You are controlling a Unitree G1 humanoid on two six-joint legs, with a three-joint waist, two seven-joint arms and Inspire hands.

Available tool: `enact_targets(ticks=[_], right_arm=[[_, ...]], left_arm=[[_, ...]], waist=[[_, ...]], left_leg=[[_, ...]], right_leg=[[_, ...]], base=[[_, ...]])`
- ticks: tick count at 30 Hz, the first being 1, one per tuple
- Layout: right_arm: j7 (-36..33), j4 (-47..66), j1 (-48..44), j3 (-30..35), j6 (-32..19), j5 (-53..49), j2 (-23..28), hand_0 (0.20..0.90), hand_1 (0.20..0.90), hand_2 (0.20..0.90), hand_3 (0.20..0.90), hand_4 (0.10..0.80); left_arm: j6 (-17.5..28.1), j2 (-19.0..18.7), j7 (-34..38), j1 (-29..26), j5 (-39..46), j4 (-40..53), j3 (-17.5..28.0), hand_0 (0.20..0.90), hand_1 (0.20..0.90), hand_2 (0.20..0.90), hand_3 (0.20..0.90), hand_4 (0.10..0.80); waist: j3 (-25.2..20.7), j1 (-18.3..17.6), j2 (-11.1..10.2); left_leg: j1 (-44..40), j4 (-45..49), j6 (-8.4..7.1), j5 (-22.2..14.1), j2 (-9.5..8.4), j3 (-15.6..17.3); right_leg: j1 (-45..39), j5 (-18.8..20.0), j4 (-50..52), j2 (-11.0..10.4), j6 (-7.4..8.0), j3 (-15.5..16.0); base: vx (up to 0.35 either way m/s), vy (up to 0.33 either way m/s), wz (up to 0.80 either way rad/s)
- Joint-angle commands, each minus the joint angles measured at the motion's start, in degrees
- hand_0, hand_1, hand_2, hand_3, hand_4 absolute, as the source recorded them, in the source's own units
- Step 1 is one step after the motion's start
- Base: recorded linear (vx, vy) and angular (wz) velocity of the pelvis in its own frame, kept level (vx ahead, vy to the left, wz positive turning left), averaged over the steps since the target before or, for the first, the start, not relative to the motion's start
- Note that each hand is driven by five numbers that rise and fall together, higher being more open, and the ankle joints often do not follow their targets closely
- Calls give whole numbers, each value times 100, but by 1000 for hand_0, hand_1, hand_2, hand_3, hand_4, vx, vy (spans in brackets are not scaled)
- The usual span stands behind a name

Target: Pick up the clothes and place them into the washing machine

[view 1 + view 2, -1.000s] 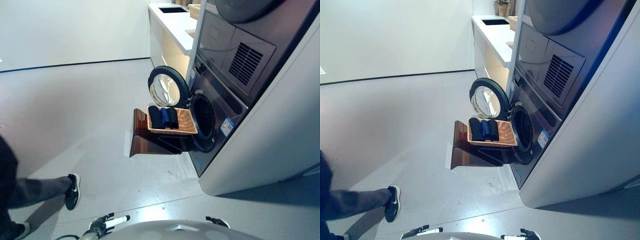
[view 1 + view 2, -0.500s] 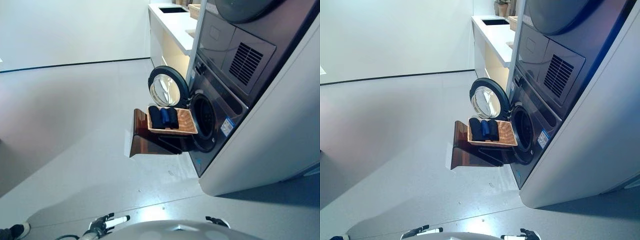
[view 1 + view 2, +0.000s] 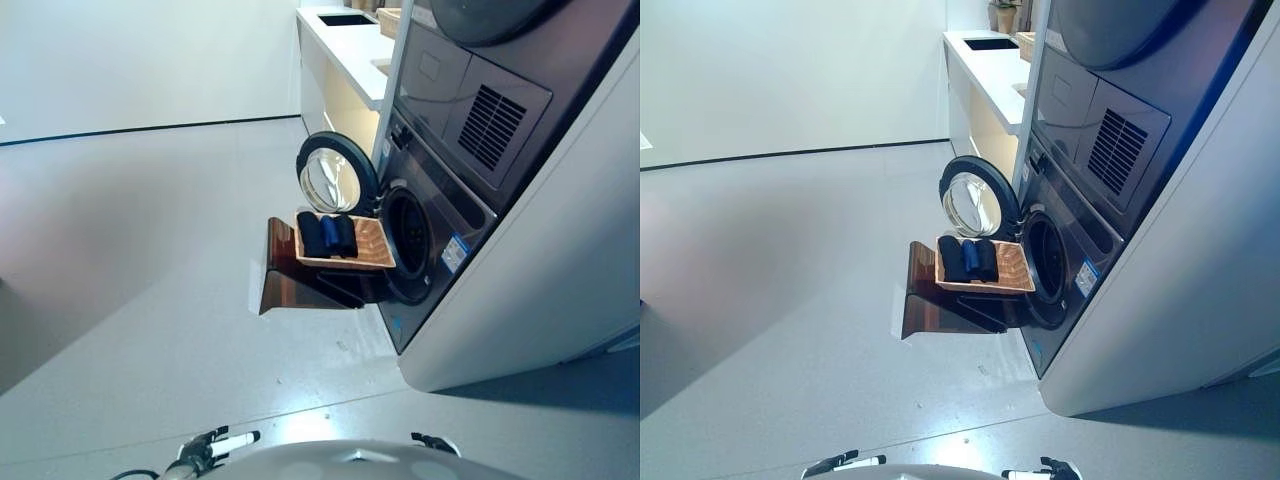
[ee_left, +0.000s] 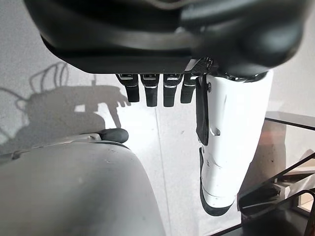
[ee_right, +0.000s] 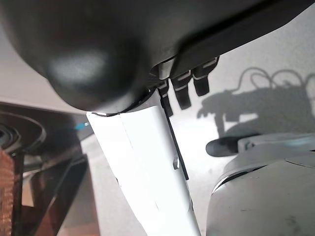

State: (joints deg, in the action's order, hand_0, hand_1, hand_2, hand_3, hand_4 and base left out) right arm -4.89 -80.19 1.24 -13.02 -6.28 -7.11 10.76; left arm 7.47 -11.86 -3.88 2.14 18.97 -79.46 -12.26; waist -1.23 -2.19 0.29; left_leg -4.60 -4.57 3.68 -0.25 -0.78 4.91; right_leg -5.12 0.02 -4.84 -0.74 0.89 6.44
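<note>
Dark and blue folded clothes point(image 3: 327, 235) lie in a shallow wicker basket point(image 3: 373, 246) on a low dark brown box point(image 3: 288, 281). The box stands beside the washing machine point(image 3: 440, 225), whose round door point(image 3: 336, 177) is swung open, showing the dark drum opening point(image 3: 408, 236). My left hand point(image 3: 214, 445) and right hand point(image 3: 435, 441) hang low at the bottom of the eye views, far from the basket. In the wrist views the left hand point(image 4: 162, 92) and right hand point(image 5: 184, 90) have straight fingers and white-covered thumbs, and hold nothing.
A second appliance with a vent grille point(image 3: 492, 122) is stacked above the washer. A white counter with a sink point(image 3: 347, 38) runs along the back beyond the machine. Grey floor point(image 3: 150, 260) stretches between me and the box.
A person's leg and dark shoe at the lower left have moved out of view. The basket, clothes, door and both my hands have not moved.
</note>
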Motion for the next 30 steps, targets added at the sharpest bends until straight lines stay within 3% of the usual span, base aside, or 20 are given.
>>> enact_targets(ticks=[1, 12, 16, 17, 20, 22, 25, 26, 27, 28, 29, 30], right_arm=[[18, -337, -389, -164, -59, 160, 164, 900, 900, 900, 900, 800], [-93, -199, -590, -85, -77, 121, 260, 900, 900, 900, 900, 800], [-154, -230, -568, 8, -82, 83, 297, 900, 900, 900, 900, 800], [-162, -269, -533, 92, -98, 11, 318, 900, 900, 900, 900, 800], [-141, -268, -546, 119, -112, -43, 331, 900, 900, 900, 900, 800], [-147, -266, -529, 146, -136, -70, 328, 900, 900, 900, 900, 800], [-130, -260, -465, 264, -131, -74, 360, 900, 900, 900, 900, 800], [-142, -267, -451, 289, -114, -52, 370, 900, 900, 900, 900, 800], [-173, -303, -438, 332, -62, -14, 377, 900, 900, 900, 900, 800], [-174, -302, -437, 333, -61, -13, 381, 900, 900, 900, 900, 800], [-176, -301, -419, 365, -2, 81, 393, 900, 900, 900, 900, 800], [-176, -299, -418, 366, -1, 82, 397, 900, 900, 900, 900, 800]], left_arm=[[99, 376, -57, -529, 17, -362, 71, 900, 900, 900, 900, 800], [134, 254, -2, -779, 157, -244, 63, 900, 900, 900, 900, 800], [161, 217, -44, -813, 145, -211, 11, 900, 900, 900, 900, 800], [167, 172, -62, -809, 113, -223, 5, 900, 900, 900, 900, 800], [151, 79, -75, -804, 108, -231, 68, 900, 900, 900, 900, 800], [149, 13, -79, -806, 87, -273, 123, 900, 900, 900, 900, 800], [171, -48, -34, -796, 45, -366, 182, 900, 900, 900, 900, 800], [182, -62, -8, -804, 56, -369, 197, 900, 900, 900, 900, 800], [203, -69, 38, -824, 82, -388, 178, 900, 900, 900, 900, 800], [204, -65, 38, -824, 82, -388, 177, 900, 900, 900, 900, 800], [213, -73, 99, -869, 164, -376, 171, 900, 900, 900, 900, 800], [212, -69, 99, -868, 164, -376, 170, 900, 900, 900, 900, 800]], waist=[[-78, 115, -186], [132, 159, -204], [163, 129, -196], [179, 101, -177], [273, 67, -132], [318, 12, -63], [321, -104, -18], [332, -145, -61], [373, -235, -117], [389, -230, -91], [378, -303, -100], [393, -302, -75]], left_leg=[[-45, -43, -425, -274, -3, 31], [355, 673, -101, -640, -193, 45], [333, 761, -19, -707, -268, -34], [257, 778, 54, -748, -324, -98], [181, 819, 115, -764, -295, -172], [72, 778, 96, -739, -236, -212], [-275, 673, -41, -755, -204, -372], [-371, 627, -96, -785, -222, -441], [-613, 492, -197, -840, -198, -537], [-646, 478, -201, -851, -170, -533], [-920, 205, -313, -895, -79, -594], [-950, 189, -317, -901, -53, -592]], right_leg=[[59, 159, 37, -306, 475, 77], [646, -73, 1294, -551, 551, 38], [800, 114, 1721, -636, 582, 20], [953, 405, 2145, -652, 588, -41], [1271, 564, 2770, -561, 562, -118], [1549, 431, 2963, -475, 515, -62], [1864, 298, 2085, -474, 419, 94], [1999, 459, 1650, -579, 466, 73], [2135, 918, 849, -653, 574, 7], [2091, 932, 812, -625, 572, 18], [2395, 1287, 227, -683, 685, 133], [2358, 1295, 199, -658, 682, 148]], base=[[23, 43, -1], [55, 83, -4], [118, 102, 7], [143, 124, 10], [118, 94, 5], [163, 74, 4], [241, -33, 14], [404, -154, 3], [303, -123, 10], [408, -165, 21], [212, -85, 18], [203, -86, 25]])
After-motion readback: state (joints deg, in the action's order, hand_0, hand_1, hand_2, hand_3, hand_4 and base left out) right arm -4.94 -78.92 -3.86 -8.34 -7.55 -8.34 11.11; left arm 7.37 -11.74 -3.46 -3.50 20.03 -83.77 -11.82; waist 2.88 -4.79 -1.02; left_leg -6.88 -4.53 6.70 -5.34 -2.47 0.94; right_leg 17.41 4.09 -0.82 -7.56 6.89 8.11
